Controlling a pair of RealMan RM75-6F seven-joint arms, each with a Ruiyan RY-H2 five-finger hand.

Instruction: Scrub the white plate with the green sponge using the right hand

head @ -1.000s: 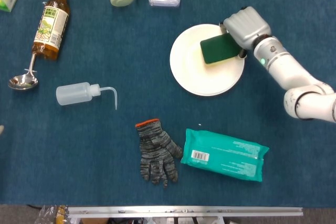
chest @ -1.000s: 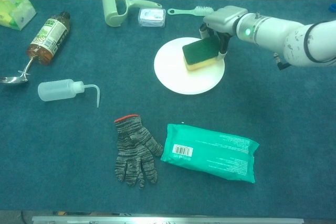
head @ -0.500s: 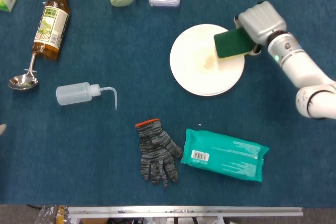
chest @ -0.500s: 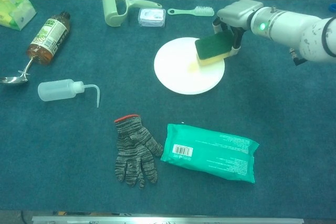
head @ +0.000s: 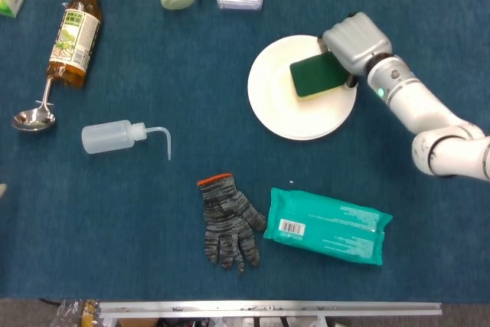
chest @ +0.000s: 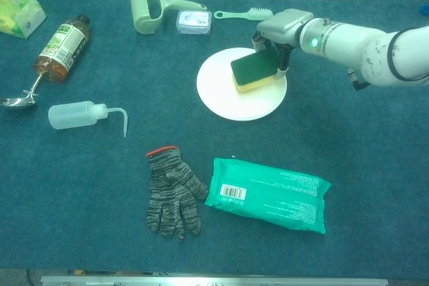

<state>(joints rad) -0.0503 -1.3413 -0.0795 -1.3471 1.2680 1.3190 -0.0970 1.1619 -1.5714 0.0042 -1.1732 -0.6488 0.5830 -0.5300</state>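
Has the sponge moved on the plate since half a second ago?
Yes. The green sponge, held by the right hand, slid left from the rim of the white plate toward its middle.

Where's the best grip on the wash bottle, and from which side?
Grip the wash bottle across its round body, coming from above. It lies on its side, with the bent spout pointing toward the plate, so put the fingers over the body's middle, away from the thin spout, which would likely flex.
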